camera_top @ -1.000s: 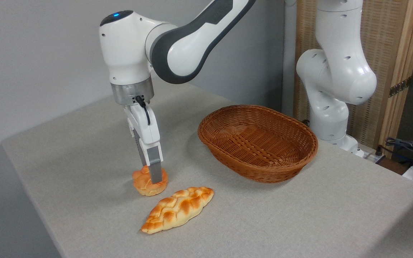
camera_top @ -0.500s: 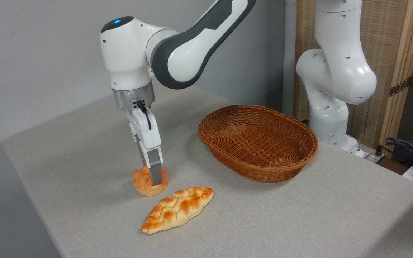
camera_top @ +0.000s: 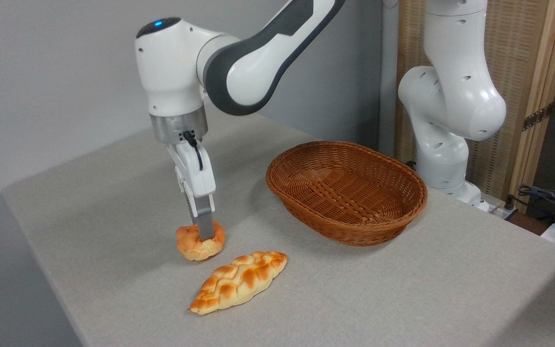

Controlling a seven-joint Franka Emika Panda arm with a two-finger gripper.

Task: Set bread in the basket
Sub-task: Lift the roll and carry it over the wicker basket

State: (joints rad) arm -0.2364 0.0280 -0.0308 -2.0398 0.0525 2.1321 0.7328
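Since half a second ago we see the two-finger gripper (camera_top: 204, 235) closing, pinching the small golden-orange knotted bun (camera_top: 199, 243), barely off the grey table (camera_top: 403, 289), well left of the reddish-brown oval wicker basket (camera_top: 346, 190)

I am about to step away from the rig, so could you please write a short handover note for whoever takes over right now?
Tool: shut on the small round golden-orange knotted bun, pointing straight down.
Bun: at table level or barely lifted, left of the oval reddish-brown wicker basket, just behind the long braided loaf.
Basket: holds nothing.
Done: the bun is grasped.
Left: raise it, carry it right over the basket rim, release it inside. The braided loaf lies untouched on the grey table.
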